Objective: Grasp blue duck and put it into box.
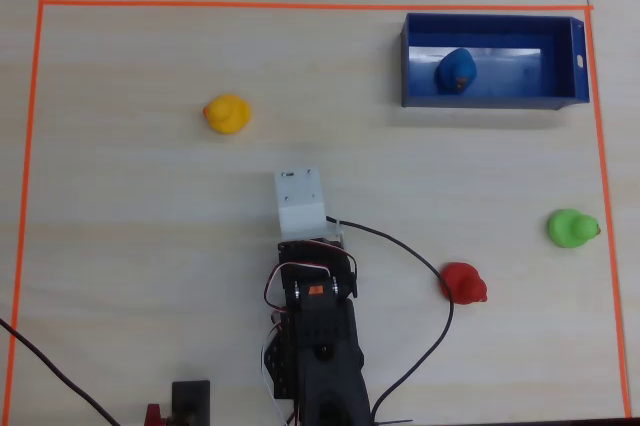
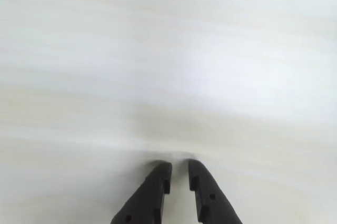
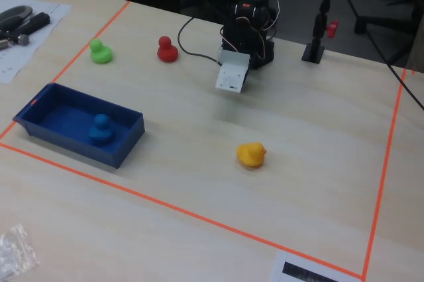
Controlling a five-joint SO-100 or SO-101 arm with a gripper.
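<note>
While blue duck [image 1: 456,69] sits inside box [image 1: 420,96], claw [image 2: 179,170] rests well apart.

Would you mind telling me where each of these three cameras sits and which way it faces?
Overhead view: above the table, looking straight down; the arm enters from the bottom edge; blue duck lies in the box.
Wrist view: on the arm, looking down at bare tabletop; only the claw shows, nearly closed and empty.
Fixed view: across the table from the arm's base, looking down at an angle.
Shared: overhead and fixed views both show the yellow duck, green duck and red duck.
</note>
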